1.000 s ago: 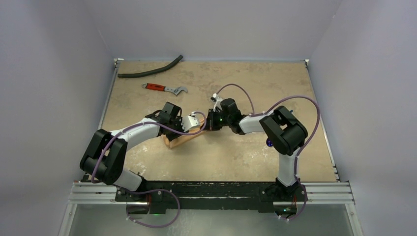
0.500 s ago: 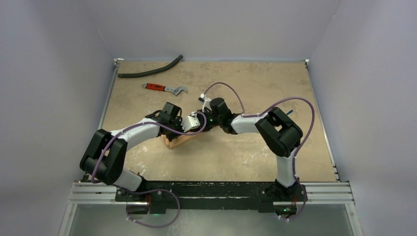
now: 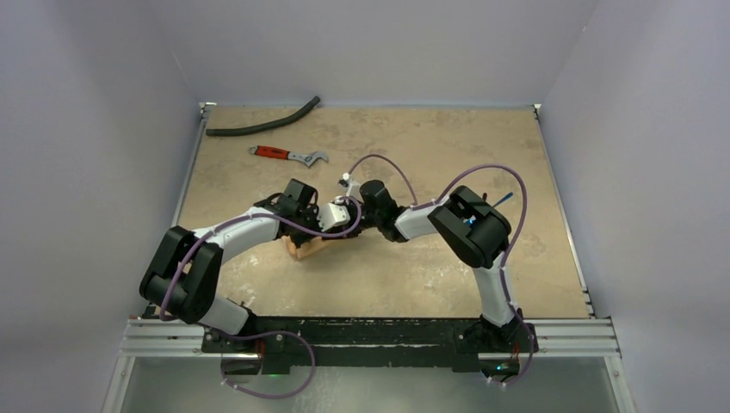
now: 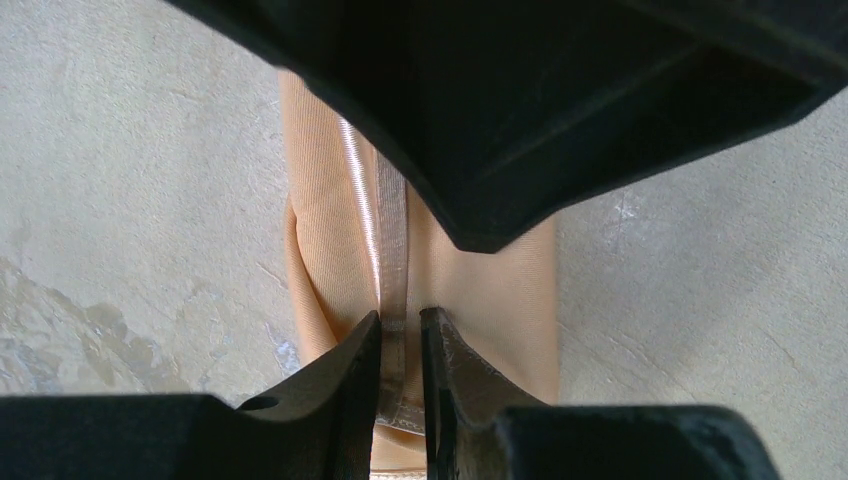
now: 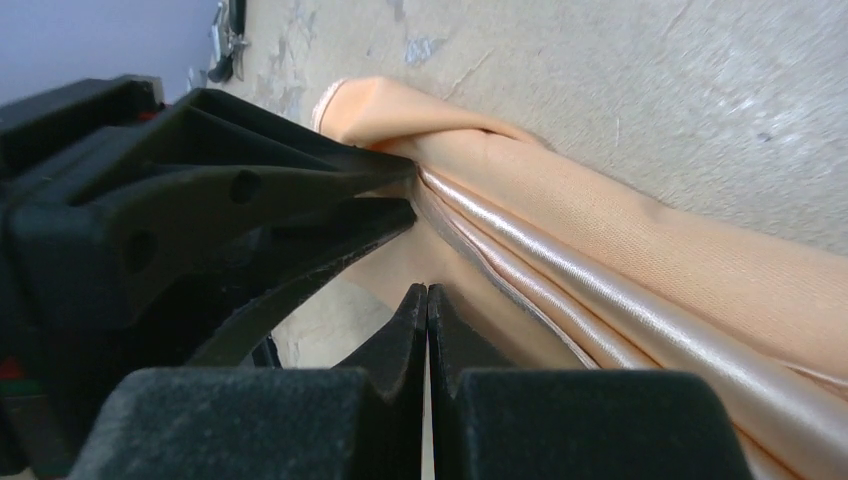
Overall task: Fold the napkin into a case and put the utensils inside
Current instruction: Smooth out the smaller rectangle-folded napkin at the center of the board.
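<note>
Closest in, left of the desk's (image 3: pixel 405 275) middle: the napkin (image 3: pixel 303 249), peach-orange, folded long and narrow, lying flat on the mottled tan top, largely covered from above by the left arm's wrist. Right over its far end, the left pincer (image 4: pixel 400 325), narrow as a slit and clamped on a shiny hem strip of that cloth, one finger (image 4: pixel 345 370) on either side of the strip, soft folds spreading out to both sides. Head-on against it, the right pincer (image 5: pixel 427 296), pressed fully together with nothing between its pads, tips right at the cloth beside the glossy seam lines; touching or just short of it, impossible to tell. From above, both wrists nose to nose over the napkin, purple cables looping above them. Further back on the right, beside the right arm's elbow and well apart from the napkin: a slim blue fork (image 3: pixel 505 197), only partly showing. Beyond the wrists, toward the far left: a red-handled wrench (image 3: pixel 289 155), lying flat. Farthest of all, along the back edge at the left: a curved black hose (image 3: pixel 262 121).
</note>
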Available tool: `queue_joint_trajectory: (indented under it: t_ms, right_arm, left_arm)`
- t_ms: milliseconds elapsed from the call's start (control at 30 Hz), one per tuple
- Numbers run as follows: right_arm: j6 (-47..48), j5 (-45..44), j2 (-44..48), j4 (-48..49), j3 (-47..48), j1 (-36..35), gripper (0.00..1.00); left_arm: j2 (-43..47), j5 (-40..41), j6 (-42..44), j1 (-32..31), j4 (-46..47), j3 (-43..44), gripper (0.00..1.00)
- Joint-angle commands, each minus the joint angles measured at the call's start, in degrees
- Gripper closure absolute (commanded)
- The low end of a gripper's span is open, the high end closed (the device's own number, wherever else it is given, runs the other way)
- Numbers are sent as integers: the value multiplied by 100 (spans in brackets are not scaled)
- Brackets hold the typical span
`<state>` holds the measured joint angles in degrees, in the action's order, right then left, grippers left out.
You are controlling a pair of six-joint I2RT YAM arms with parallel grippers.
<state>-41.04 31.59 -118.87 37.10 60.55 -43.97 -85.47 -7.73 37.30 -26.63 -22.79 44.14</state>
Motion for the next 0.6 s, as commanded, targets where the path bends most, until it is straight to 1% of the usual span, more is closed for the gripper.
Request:
queue_joint_trajectory:
  t_ms: [0,100,267,400,467,567]
  right_arm:
    - [-197,490,-114,529,97,59,100]
    - [-159,612,-74,582,-64,367,100]
    - [161,470,554,349,-652,1033,100]
    - [332,387,457,132,-694,1378,100]
    - [239,469,347,324,-750,1500,100]
    - [-124,773,284,955,-897,1667,100]
  left_arm:
    - [-10,-116,156,23,9,-200,81]
    - [13,-114,226,27,-10,-251,81]
    - [40,-140,313,27,-20,-357,82]
    - [41,-173,353,27,-29,-385,83]
    - [48,-205,385,27,-64,-384,83]
    - [43,-226,429,26,-86,-383,84]
